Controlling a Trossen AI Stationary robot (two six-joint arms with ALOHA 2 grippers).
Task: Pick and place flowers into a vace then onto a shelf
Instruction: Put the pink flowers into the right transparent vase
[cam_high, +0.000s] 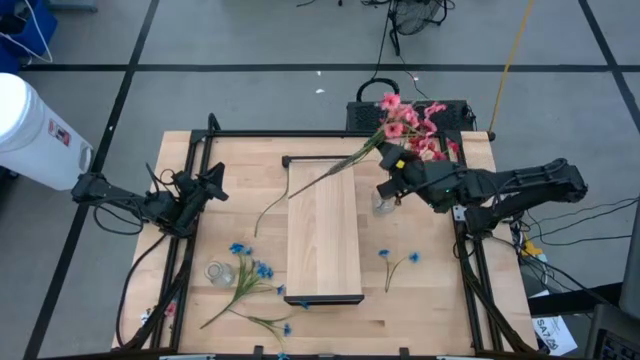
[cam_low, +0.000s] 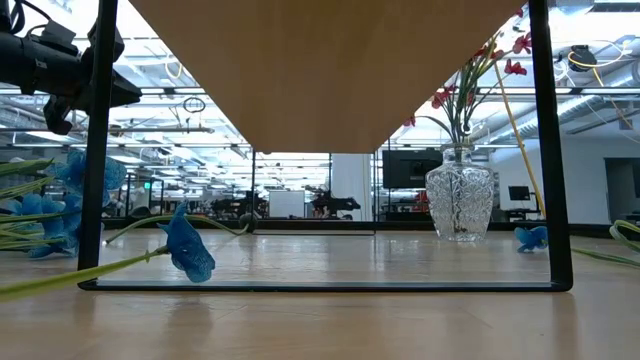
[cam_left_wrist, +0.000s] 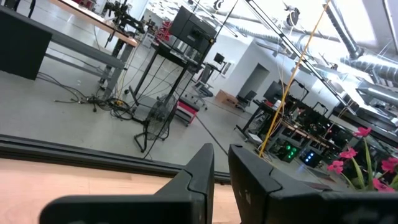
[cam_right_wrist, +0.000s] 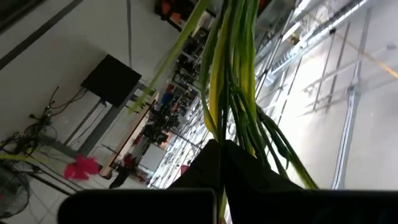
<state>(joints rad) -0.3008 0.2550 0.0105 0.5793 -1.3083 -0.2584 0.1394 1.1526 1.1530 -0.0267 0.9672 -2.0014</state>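
Note:
The pink-red flowers (cam_high: 408, 122) stand as a bunch in a cut-glass vase (cam_low: 458, 205), which rests on the table right of the shelf (cam_high: 323, 235), a pale plank raised on a black frame. My right gripper (cam_high: 393, 186) is above the vase (cam_high: 383, 204), shut on another bunch's stems. One long green stem (cam_high: 325, 178) of the held bunch trails out over the shelf's far end. Blue flowers (cam_high: 245, 282) lie on the table near the left front corner. My left gripper (cam_high: 208, 186) waits slightly open over the table's left side. My right gripper pinches several green stems (cam_right_wrist: 231, 127) of other pink-red flowers between its two fingers, well above the vase. The fingers lie across the stems, coming from the table's right. The stems' lower ends (cam_low: 460, 150) stick out free over the shelf, and the blossoms lean toward the far edge.
A small clear glass (cam_high: 220, 272) lies among the blue flowers. A single blue sprig (cam_high: 398, 260) lies right of the shelf, near the front. A loose curved stem (cam_high: 266, 213) lies left of the shelf. The shelf's black legs (cam_low: 545, 150) stand on the table.

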